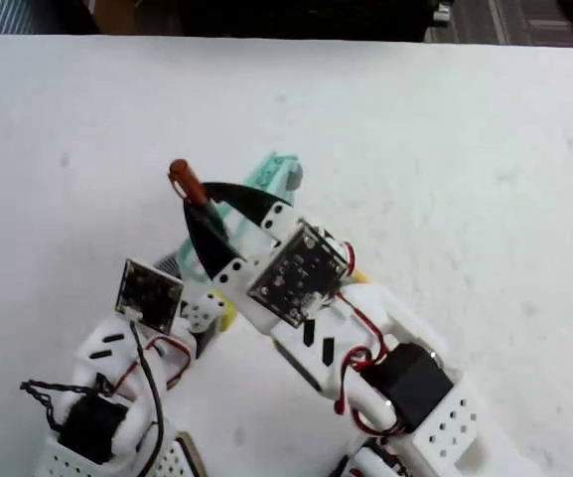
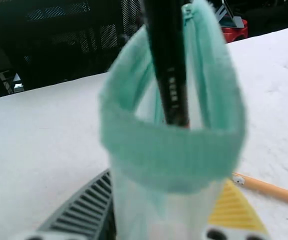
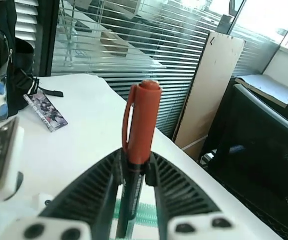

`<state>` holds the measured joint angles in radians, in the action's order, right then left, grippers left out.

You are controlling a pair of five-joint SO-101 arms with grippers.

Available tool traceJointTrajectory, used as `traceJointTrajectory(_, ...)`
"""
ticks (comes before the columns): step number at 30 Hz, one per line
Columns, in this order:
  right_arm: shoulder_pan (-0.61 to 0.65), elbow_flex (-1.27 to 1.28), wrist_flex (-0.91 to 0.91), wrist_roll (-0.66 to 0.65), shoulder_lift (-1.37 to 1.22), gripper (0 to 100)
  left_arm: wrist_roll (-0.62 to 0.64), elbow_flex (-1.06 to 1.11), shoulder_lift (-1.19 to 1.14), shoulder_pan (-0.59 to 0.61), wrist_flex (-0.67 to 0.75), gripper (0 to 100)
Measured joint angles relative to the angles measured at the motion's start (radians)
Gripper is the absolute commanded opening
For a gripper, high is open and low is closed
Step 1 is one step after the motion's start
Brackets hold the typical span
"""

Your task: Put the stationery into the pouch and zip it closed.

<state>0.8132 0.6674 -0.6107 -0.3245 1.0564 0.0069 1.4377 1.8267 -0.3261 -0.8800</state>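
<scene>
**Item 1, left tool** [image 2: 166, 200]: closed on the lower body of the pouch, with a grey ribbed finger [image 2: 84, 215] on one side and a yellow finger [image 2: 231, 207] on the other. It holds the pouch upright.

**Item 2, pouch** [image 2: 173, 155]: mint-green rim over a translucent body. It stands between the left tool's fingers, with its mouth spread into an open loop just beyond their tips. A strip of the rim also shows directly beneath the right tool's jaws.

**Item 3, right tool** [image 3: 134, 155]: black ribbed jaws drawn narrow and clamped on the pen. In the high view it sits over the pouch, just beyond the left tool.

**Item 4, pen** [image 3: 143, 115]: black barrel with a red cap and clip. It is gripped just below the cap, which stands clear beyond the right tool's fingertips. The barrel runs down between the jaws and passes into the pouch mouth held by the left tool.

**Item 5, pencil** [image 2: 271, 190]: orange-yellow, lying flat on the desk just beside the left tool's yellow finger, outside the pouch.

**Item 6, desk** [image 1: 445, 149]: white surface carrying both arms.
</scene>
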Motion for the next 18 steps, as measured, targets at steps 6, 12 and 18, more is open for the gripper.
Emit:
traceJointTrajectory(6,0.000,0.003,-0.031,0.000,0.017,15.6,0.000,0.000,0.000,0.000,0.000,23)
traceJointTrajectory(12,-0.002,0.003,-0.075,-0.002,0.017,15.7,0.000,0.000,0.000,0.000,0.000,23)
traceJointTrajectory(18,-0.002,0.003,-0.078,-0.002,0.017,15.6,0.000,0.000,0.000,0.000,0.000,23)
